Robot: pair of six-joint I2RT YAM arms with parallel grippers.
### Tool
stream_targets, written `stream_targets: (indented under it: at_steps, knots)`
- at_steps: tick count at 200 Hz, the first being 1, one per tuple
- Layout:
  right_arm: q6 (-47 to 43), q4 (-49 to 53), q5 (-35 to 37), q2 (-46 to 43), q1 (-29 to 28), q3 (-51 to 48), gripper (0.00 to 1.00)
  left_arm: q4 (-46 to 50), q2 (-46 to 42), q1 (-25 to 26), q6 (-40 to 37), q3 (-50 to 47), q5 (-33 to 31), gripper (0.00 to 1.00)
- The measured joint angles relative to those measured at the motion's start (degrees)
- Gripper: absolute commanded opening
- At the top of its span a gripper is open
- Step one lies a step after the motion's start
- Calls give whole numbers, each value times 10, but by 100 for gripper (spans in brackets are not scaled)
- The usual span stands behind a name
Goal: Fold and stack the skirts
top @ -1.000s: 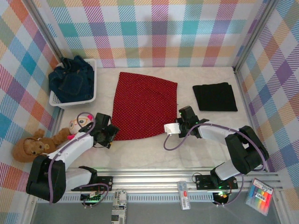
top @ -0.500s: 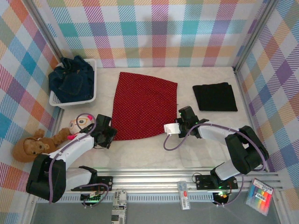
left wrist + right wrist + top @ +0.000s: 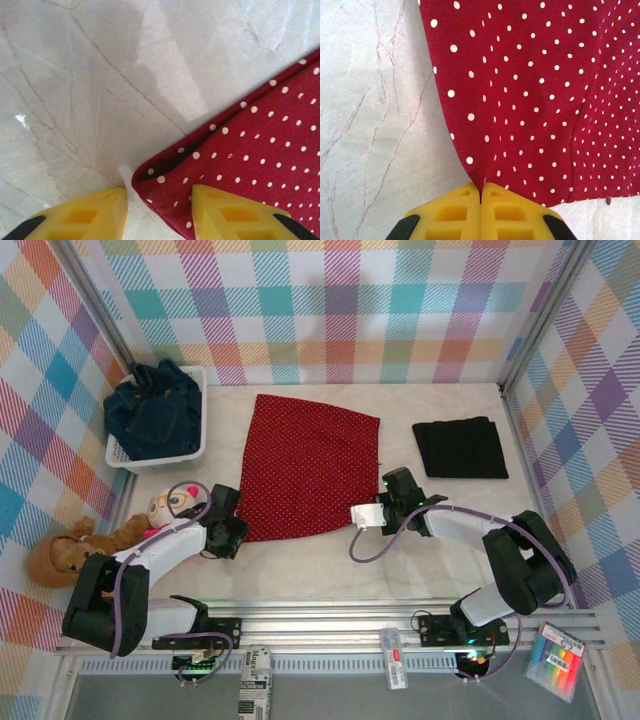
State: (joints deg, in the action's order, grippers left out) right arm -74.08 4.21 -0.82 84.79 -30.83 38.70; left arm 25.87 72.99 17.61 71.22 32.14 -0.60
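The red skirt with white dots (image 3: 310, 465) lies spread flat mid-table. My left gripper (image 3: 230, 532) is at its near-left corner; in the left wrist view the gripper (image 3: 160, 212) is open, with the red skirt's (image 3: 260, 150) corner lying between the yellow fingers (image 3: 227, 215). My right gripper (image 3: 386, 496) is at the skirt's near-right edge; in the right wrist view the gripper (image 3: 480, 192) is shut on the red skirt's (image 3: 535, 90) hem. A plain black skirt (image 3: 460, 448) lies folded at the right. Dark blue denim skirts (image 3: 152, 412) are heaped in the basket.
The white mesh basket (image 3: 196, 448) stands at the back left. A pink plush toy (image 3: 166, 504) and a brown one (image 3: 68, 552) lie at the left edge, close to my left arm. Bare marble table (image 3: 330, 565) stretches along the front.
My left gripper has edged a little nearer and in onto the skirt's near-left corner. The right arm and the skirts have not moved.
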Motion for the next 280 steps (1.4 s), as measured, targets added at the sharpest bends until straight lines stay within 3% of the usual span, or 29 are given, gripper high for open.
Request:
stream_targets:
  at_steps: [50, 98, 176, 203, 230, 280]
  knots:
    - [9, 6, -5, -11, 0, 0, 0, 27, 2, 0, -23, 8, -7, 16]
    - [28, 23, -18, -27, -1, 0, 0, -13, -36, 3, -29, 7, -30, 0]
    - [134, 149, -83, -111, -22, 0, 0, 107, -187, 3, -41, 8, -73, 0]
    - [207, 199, -110, -118, -22, 23, 0, 153, -185, 3, -83, 103, -99, 0]
    - [269, 245, -140, -94, -15, 100, 0, 151, -123, 3, -167, 255, -139, 0]
    - [322, 291, -254, 9, 70, 259, 0, 79, 29, 3, -328, 433, -193, 0]
